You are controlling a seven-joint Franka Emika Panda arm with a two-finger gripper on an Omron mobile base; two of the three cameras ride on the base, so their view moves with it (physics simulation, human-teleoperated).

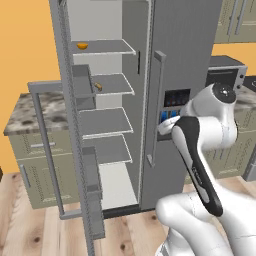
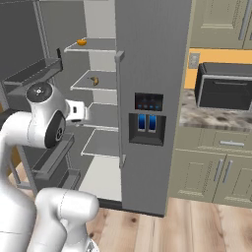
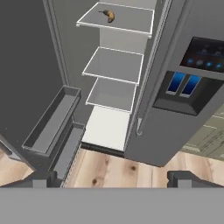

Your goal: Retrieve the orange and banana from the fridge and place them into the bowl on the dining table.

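The grey fridge (image 1: pixel 185 50) stands in front of me with its left door swung open. The orange (image 1: pixel 82 45) rests on the top shelf, seen too as the orange (image 2: pixel 81 42) in the right base view. One shelf lower lies the banana (image 1: pixel 98 86), also the banana (image 2: pixel 94 80) and the banana (image 3: pixel 108 15). My gripper (image 3: pixel 113 179) is open and empty, its fingertips (image 3: pixel 43 179) spread wide. It hangs outside the fridge, well short of the shelves and looking in at them. The bowl and the dining table are out of view.
The open fridge door (image 1: pixel 82 150) with its bins juts out on the left. The shut right door carries a dispenser panel (image 2: pixel 147 120). A microwave (image 2: pixel 224 86) sits on the marbled wall counter (image 2: pixel 211 118) to the right, above panelled cabinets. The floor is wooden.
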